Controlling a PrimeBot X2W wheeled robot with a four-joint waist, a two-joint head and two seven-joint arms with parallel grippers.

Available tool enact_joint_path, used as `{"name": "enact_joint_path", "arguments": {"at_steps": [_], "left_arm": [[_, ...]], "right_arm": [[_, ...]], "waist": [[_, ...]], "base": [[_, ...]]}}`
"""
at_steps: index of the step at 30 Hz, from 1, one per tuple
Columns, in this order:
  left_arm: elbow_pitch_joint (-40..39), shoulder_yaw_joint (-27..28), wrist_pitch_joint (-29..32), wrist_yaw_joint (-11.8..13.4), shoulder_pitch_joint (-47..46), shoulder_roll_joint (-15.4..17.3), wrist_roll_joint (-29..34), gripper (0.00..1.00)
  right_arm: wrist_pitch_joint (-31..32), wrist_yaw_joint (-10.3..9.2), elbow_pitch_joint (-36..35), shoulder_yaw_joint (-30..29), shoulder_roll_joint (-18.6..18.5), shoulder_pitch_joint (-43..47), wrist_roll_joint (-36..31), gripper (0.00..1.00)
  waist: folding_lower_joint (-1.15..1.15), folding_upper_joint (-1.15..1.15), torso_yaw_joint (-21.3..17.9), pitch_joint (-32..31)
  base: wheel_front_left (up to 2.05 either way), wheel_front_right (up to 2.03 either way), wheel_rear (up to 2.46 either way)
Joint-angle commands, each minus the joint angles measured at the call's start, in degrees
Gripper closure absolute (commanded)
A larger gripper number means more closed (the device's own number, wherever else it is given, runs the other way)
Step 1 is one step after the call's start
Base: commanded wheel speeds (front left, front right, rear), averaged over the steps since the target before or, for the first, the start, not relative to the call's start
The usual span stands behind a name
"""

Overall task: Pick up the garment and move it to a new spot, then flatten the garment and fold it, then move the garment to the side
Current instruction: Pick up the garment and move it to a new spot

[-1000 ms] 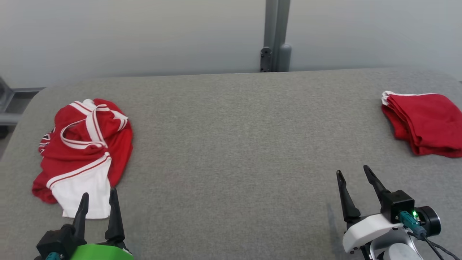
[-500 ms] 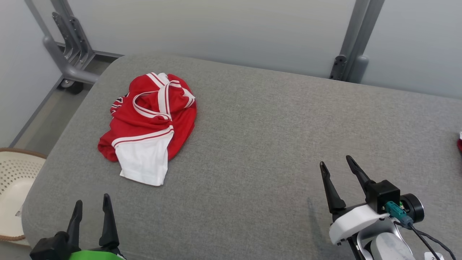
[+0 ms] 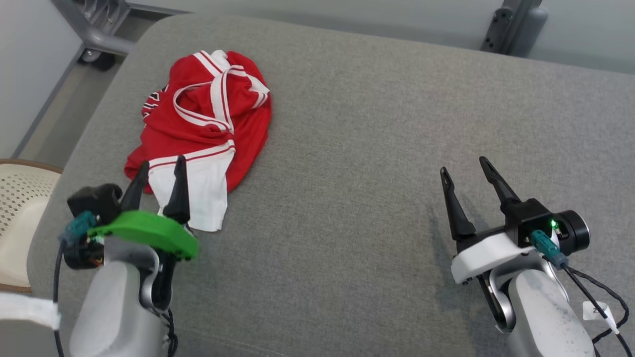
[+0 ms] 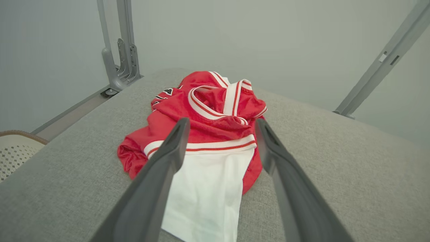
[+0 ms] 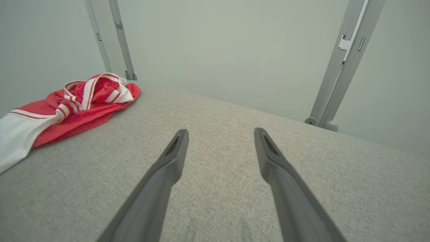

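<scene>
Left of crumpled garment (image 3: 198, 124): cream perforated basket (image 3: 22, 191).

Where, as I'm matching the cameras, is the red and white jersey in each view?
Head view: the jersey lies upper left, crumpled on the grey cushion.
Left wrist view: centre, straight ahead.
Right wrist view: far left, cut by the edge.
Shared landmark: the grey metal post beyond the jersey.

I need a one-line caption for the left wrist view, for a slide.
Open left gripper aimed at the crumpled red-and-white garment on the grey surface.
</scene>
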Motion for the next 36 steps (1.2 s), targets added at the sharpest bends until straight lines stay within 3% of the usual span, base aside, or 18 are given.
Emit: {"name": "enact_joint_path", "arguments": {"at_steps": [1, 10, 17, 18, 19, 20, 27, 36], "left_arm": [[2.25, -0.39, 1.69, 0.04, -3.55, 1.02, 0.03, 0.0], [15.8, -2.05, 9.38, 0.13, -16.36, 2.88, -4.4, 0.0], [24.49, -0.38, 8.17, 4.67, -19.63, 6.7, -3.27, 0.0], [25.09, 0.27, 7.42, 4.96, -19.81, 7.19, -3.78, 0.22], [25.58, 0.78, 6.83, 4.93, -19.81, 7.8, -4.06, 0.74], [25.89, 1.06, 6.62, 4.42, -19.67, 8.12, -4.51, 1.0], [21.18, 2.58, 5.05, 3.01, -18.08, 10.35, -6.5, 1.0], [-0.5, -1.02, 13.86, 3.46, -16.12, 11.47, -5.38, 1.0]], "right_arm": [[-0.17, -0.03, 0.13, 0.45, -0.26, -1.54, -0.42, 0.0], [-0.17, -0.04, 0.16, 1.46, -0.22, -4.5, 1.17, 0.0], [-0.18, -0.03, -0.29, 1.47, -0.21, -4.81, 2.65, 0.0], [-0.18, -0.04, -0.3, 1.3, -0.24, -4.57, 2.85, 0.0], [-0.18, -0.03, -0.28, 1.36, -0.23, -4.24, 3.14, 0.0], [-0.18, -0.03, -0.24, 1.25, -0.21, -3.8, 3.29, 0.0], [-0.18, -0.03, -0.06, 1.12, -0.21, -1.03, 5.23, 0.0], [-0.18, -0.04, -0.41, 2.0, -0.22, 1.07, 8.17, 0.0]], "waist": [[0.0, 0.0, -6.31, 9.23], [0.0, 0.0, -11.88, 12.43], [0.0, 0.0, -14.72, 12.17], [0.0, 0.0, -14.98, 11.89], [0.0, 0.0, -15.23, 11.45], [0.0, 0.0, -15.38, 11.04], [0.0, 0.0, -16.53, 6.39], [0.0, 0.0, -21.45, 1.31]], "base": [[0.0, 0.0, 0.0], [0.0, 0.0, 0.0], [0.0, 0.0, 0.0], [0.0, 0.0, 0.0], [0.0, 0.0, 0.0], [0.0, 0.0, 0.0], [0.0, 0.0, 0.0], [0.0, 0.0, 0.0]]}}
